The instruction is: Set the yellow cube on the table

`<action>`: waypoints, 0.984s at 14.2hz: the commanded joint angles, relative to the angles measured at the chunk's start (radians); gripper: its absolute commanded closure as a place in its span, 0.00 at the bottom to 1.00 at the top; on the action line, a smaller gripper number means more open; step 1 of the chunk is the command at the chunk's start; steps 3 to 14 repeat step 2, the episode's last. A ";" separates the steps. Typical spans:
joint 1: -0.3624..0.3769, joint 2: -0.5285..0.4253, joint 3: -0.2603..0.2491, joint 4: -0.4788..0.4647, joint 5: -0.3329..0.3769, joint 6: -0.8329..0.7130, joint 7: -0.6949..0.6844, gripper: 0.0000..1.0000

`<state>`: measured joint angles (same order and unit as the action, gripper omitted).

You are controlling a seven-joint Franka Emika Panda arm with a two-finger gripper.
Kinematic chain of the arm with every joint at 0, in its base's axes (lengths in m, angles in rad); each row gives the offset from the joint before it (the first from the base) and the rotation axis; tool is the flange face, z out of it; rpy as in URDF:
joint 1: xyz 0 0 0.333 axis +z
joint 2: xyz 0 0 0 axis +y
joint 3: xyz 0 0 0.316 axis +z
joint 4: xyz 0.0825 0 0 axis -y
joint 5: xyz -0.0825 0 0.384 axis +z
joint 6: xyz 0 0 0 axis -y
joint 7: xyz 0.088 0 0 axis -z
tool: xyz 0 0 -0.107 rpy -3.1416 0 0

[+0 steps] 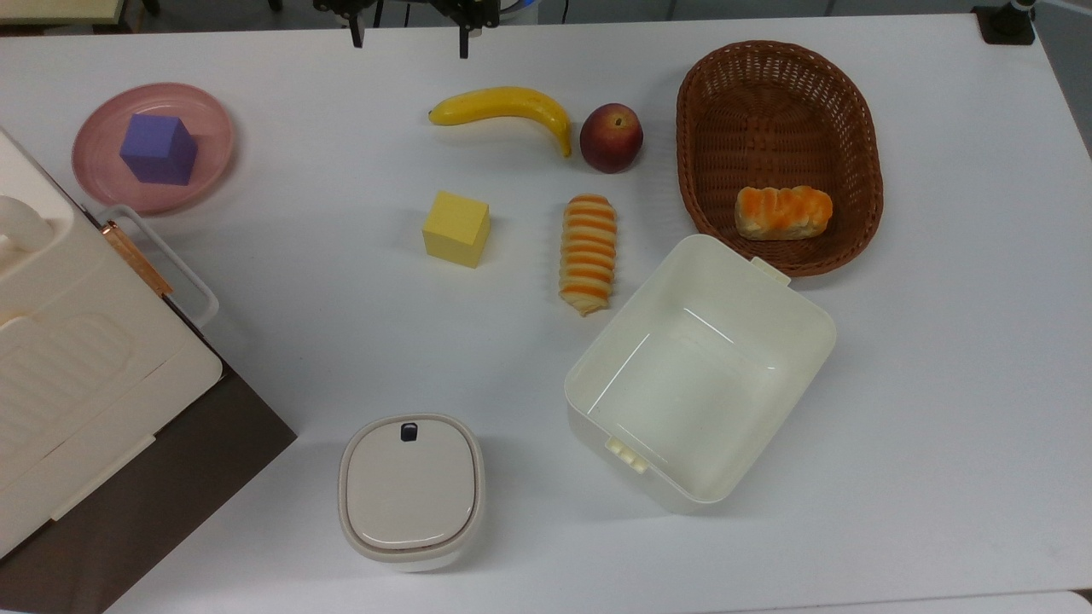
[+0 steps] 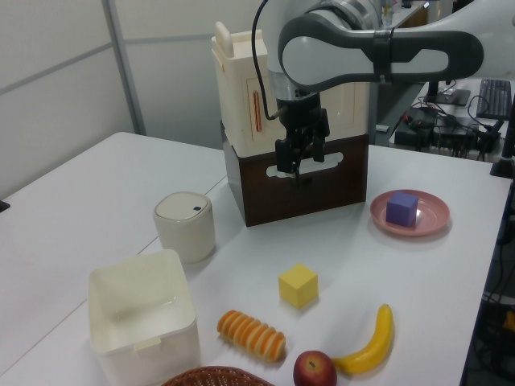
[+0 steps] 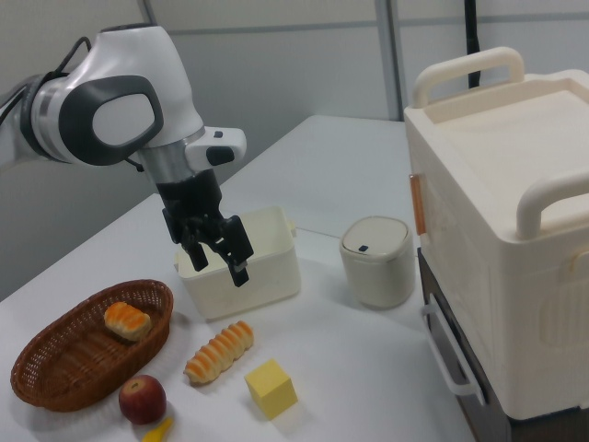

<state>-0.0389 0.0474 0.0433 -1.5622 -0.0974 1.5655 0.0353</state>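
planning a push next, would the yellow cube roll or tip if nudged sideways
The yellow cube probably slides rather than rolls: it sits flat on the table with sharp edges. Its matte faces look easy to grip. Tipping seems unlikely with a low push.

walls: grey panels (image 2: 64,72) | far desk: keyboard (image 2: 500,88)

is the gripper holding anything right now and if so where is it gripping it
Nothing is held. The gripper hangs open and empty above the table, and the yellow cube sits on the table by itself, apart from the fingers.
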 commanded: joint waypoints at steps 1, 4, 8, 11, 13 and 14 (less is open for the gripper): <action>0.132 -0.024 -0.120 -0.015 0.015 -0.022 0.008 0.00; 0.131 -0.024 -0.120 -0.015 0.015 -0.022 0.005 0.00; 0.131 -0.024 -0.120 -0.015 0.015 -0.022 0.005 0.00; 0.131 -0.024 -0.120 -0.015 0.015 -0.022 0.005 0.00; 0.131 -0.024 -0.120 -0.015 0.015 -0.022 0.005 0.00; 0.131 -0.024 -0.120 -0.015 0.015 -0.022 0.005 0.00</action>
